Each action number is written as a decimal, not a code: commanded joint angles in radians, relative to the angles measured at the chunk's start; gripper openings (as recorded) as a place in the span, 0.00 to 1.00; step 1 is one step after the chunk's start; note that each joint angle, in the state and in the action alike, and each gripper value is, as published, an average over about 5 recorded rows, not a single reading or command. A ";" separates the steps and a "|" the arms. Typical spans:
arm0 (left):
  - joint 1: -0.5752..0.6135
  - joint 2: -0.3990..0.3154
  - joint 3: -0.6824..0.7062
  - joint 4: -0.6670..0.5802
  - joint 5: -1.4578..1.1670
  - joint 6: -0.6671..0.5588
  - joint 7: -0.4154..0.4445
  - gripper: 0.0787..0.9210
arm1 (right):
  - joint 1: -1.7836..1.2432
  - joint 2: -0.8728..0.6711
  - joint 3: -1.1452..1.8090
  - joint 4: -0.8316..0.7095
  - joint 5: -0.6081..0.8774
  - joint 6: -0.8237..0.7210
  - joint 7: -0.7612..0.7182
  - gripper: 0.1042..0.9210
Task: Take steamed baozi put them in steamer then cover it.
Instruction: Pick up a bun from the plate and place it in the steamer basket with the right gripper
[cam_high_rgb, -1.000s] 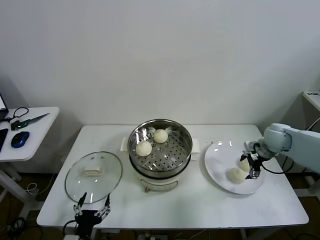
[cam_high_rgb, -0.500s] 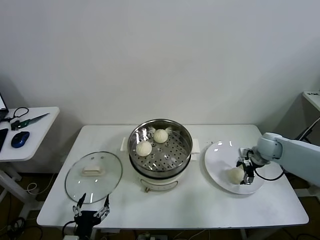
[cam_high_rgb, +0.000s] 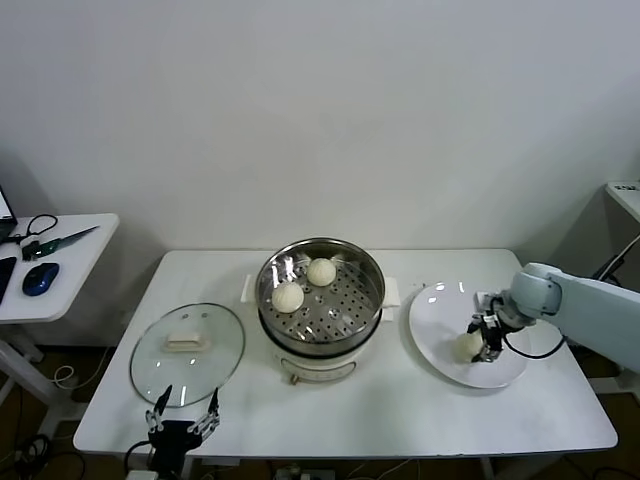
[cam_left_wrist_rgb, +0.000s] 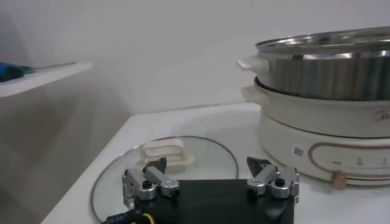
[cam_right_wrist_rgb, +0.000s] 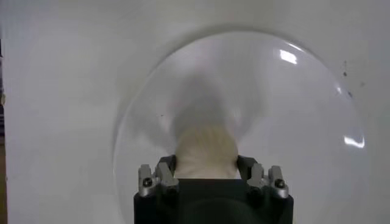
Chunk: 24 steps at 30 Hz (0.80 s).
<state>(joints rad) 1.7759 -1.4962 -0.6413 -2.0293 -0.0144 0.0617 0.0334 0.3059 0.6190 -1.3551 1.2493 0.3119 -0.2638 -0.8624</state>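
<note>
Two baozi (cam_high_rgb: 304, 283) sat in the steamer (cam_high_rgb: 320, 297) at mid-counter; the right hand (cam_high_rgb: 484, 338) gripped a third bun (cam_right_wrist_rgb: 206, 152) on the white plate (cam_high_rgb: 435, 330). The left hand (cam_high_rgb: 184, 424) hung open near the cover (cam_high_rgb: 187, 352).

You won't get readable text here. The steamer (cam_left_wrist_rgb: 323, 103) base carries a small square code sticker (cam_left_wrist_rgb: 297, 151), faint marks by the knob (cam_left_wrist_rgb: 337, 179) and a partial logo at the edge, all too small to read.
</note>
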 joint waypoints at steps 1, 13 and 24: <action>0.001 0.002 0.004 -0.001 0.006 0.001 0.001 0.88 | 0.364 0.052 -0.208 0.007 0.079 0.156 -0.057 0.69; 0.014 0.013 0.001 -0.016 0.009 -0.001 0.002 0.88 | 0.900 0.413 -0.394 0.220 0.069 0.646 -0.107 0.69; 0.006 0.008 -0.011 -0.031 -0.003 0.007 0.003 0.88 | 0.636 0.628 -0.284 0.316 -0.225 0.718 -0.030 0.69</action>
<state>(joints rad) 1.7828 -1.4877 -0.6511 -2.0586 -0.0147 0.0668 0.0357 0.9699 1.0674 -1.6506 1.4853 0.2400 0.3219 -0.9155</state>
